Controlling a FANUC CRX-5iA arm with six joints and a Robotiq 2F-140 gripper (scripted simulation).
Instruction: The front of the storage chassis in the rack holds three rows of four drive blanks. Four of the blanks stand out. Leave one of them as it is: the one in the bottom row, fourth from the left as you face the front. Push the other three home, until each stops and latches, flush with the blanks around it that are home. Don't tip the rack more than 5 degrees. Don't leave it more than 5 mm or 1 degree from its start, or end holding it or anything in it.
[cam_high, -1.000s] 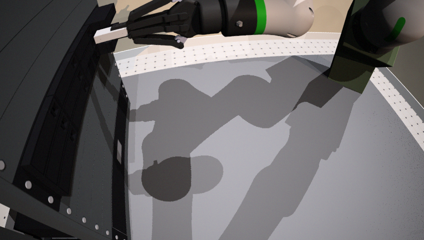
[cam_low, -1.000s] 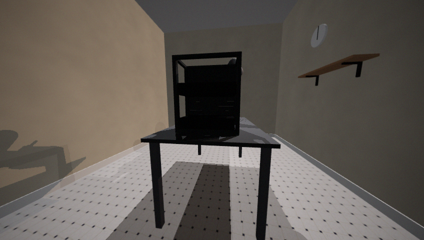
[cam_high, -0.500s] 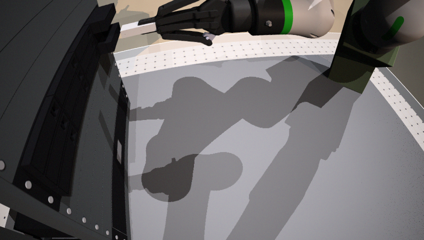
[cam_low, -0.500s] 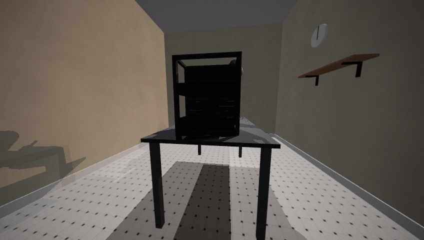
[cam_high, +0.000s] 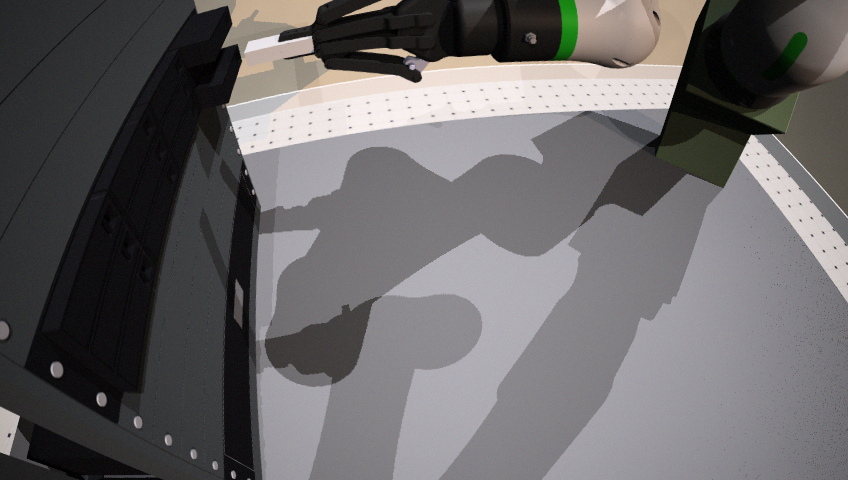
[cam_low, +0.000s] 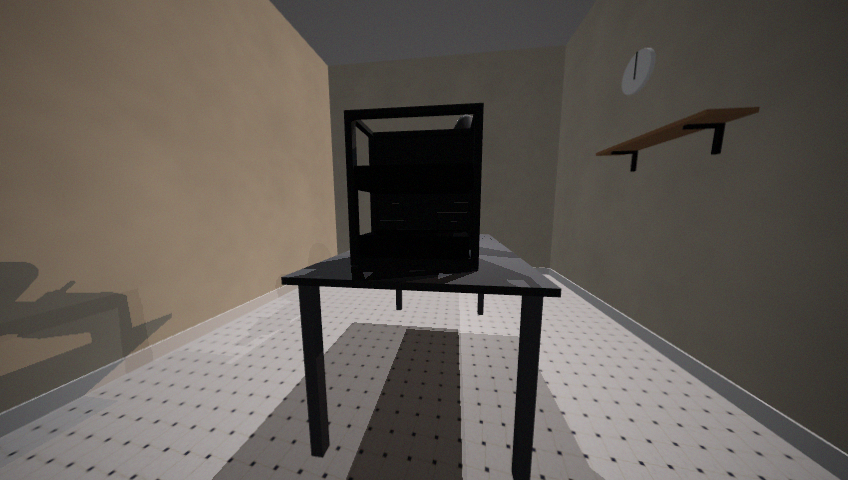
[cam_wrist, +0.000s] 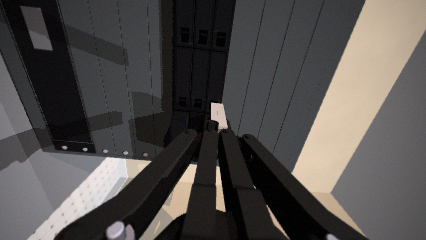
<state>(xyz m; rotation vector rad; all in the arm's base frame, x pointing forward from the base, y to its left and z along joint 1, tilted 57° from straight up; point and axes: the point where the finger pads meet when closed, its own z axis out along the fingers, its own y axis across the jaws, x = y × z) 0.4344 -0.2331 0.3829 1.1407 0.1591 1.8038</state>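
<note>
The dark rack fills the left of the top view, with the storage chassis front and its drive blanks seen at a steep angle. Two dark blanks stand out from the front near the top. My gripper is shut, its pale fingertip pads pointing at the rack and stopping a short gap from the blank that stands out. In the wrist view the shut gripper points at the column of blanks. In the exterior view the rack shows from behind and hides the gripper.
The rack stands on a dark table. The arm's dark green base is at the upper right. A light wall and a tiled floor strip lie beyond the table edge. A shelf hangs on the right wall.
</note>
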